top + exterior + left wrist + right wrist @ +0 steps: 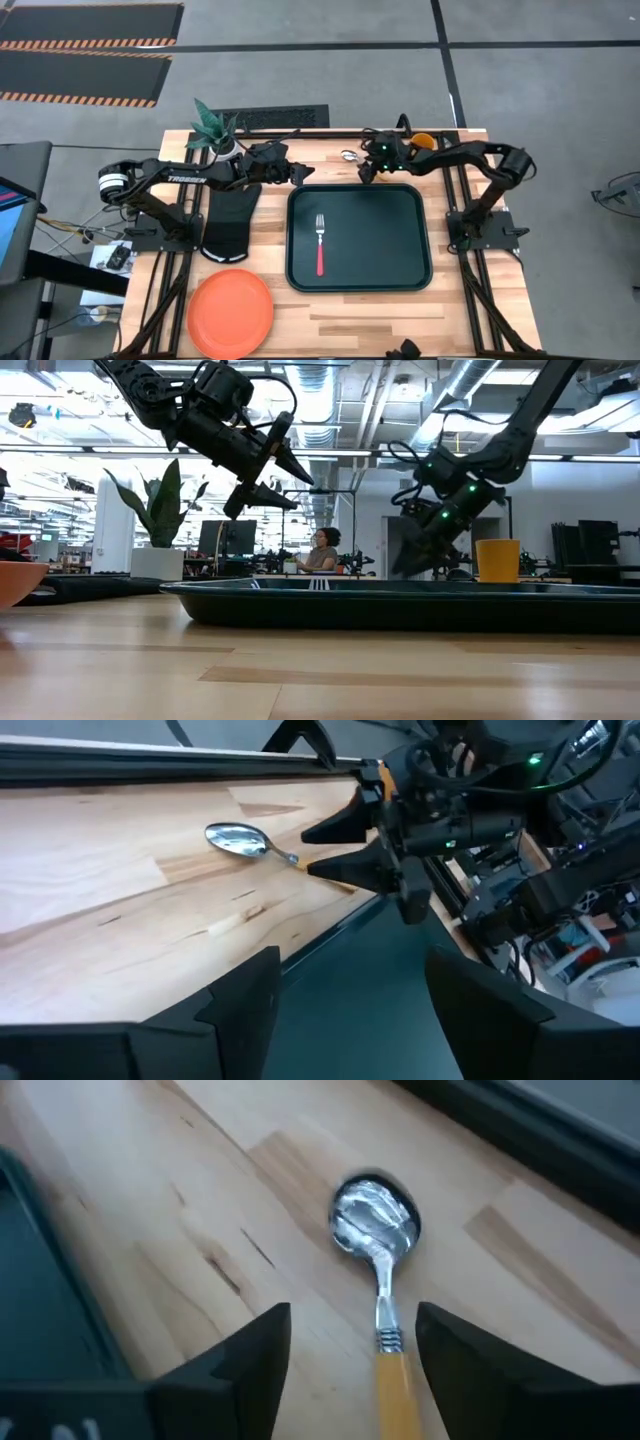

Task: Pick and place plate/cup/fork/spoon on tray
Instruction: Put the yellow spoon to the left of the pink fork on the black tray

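The spoon (376, 1225) lies flat on the table just beyond the tray's far rim (355, 187), its silver bowl pointing away from my right gripper; it also shows in the left wrist view (240, 840). My right gripper (352, 1320) is open, low over the table, with a finger on either side of the orange handle (395, 1380). My left gripper (303, 172) is open and empty, raised above the tray's far left corner. The red-handled fork (320, 246) lies in the tray. The plate (231, 312) rests on the table near the front left. The cup (423, 141) stands at the far edge.
A black oven mitt (230, 222) lies left of the tray. A potted plant (214, 126) stands at the table's far left. A person (322, 550) shows in the room beyond the table. Bare wood lies in front of the tray and to its right.
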Available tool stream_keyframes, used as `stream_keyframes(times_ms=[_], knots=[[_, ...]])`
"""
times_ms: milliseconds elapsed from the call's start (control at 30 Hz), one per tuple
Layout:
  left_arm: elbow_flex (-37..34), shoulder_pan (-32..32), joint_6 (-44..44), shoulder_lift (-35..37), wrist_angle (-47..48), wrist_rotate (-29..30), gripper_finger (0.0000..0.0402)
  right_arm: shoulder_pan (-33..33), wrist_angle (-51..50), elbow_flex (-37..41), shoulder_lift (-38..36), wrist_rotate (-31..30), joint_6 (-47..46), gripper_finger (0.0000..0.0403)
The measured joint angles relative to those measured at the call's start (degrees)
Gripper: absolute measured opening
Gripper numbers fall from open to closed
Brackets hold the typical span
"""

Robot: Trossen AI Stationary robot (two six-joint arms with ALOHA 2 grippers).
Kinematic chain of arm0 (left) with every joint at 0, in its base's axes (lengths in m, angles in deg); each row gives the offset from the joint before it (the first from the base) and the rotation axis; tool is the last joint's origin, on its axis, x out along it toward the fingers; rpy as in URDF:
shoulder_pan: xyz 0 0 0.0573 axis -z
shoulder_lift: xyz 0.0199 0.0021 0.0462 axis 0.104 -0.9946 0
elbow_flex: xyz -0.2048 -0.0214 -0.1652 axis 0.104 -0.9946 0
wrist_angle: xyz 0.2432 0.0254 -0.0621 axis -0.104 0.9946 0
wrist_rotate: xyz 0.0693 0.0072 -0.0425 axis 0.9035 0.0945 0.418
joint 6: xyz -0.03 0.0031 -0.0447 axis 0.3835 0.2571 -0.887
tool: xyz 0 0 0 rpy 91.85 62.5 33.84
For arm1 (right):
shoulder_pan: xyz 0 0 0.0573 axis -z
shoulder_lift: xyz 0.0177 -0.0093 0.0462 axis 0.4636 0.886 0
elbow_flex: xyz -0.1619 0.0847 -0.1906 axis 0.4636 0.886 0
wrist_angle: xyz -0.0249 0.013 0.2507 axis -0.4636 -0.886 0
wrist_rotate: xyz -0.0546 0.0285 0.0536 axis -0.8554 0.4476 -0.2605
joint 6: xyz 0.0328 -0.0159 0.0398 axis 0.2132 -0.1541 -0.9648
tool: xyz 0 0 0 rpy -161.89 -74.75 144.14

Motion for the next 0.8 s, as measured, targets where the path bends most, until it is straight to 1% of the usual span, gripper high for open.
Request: stream_keyframes(times_ms=[100,167,233,333,400,433,600,800], knots=[[0.0,0.0,1.1,0.0,0.0,0.1,0.0236,0.1,0.6,2.9,-2.9,-0.6,1.3,0.0239],[0.0,0.0,2.0,0.0,0.0,0.2,0.0236,0.6,3.9,6.6,-5.5,-0.4,1.4,0.0236],[0.0,0.0,3.2,0.0,0.0,0.9,0.0236,1.1,10.9,11.2,-8.1,0.6,0.9,0.0235],[0.0,0.0,4.8,0.0,0.1,2.1,0.0236,1.5,25.4,19.1,-10.4,1.7,-0.9,0.0235],[0.0,0.0,5.6,0.0,0.1,2.9,0.0236,1.4,31.8,22.4,-10.4,0.0,-2.3,0.0235],[0.0,0.0,5.9,0.0,0.1,3.1,0.0236,1.5,33.6,23.3,-10.1,-0.9,-2.3,0.0235],[0.0,0.0,6.9,0.0,0.0,4.6,0.0236,1.5,34.8,22.8,-6.9,-1.4,1.3,0.0235],[0.0,0.0,7.4,0.0,0.0,5.0,0.0236,1.5,35.8,19.1,0.0,-1.5,4.6,0.0235]])
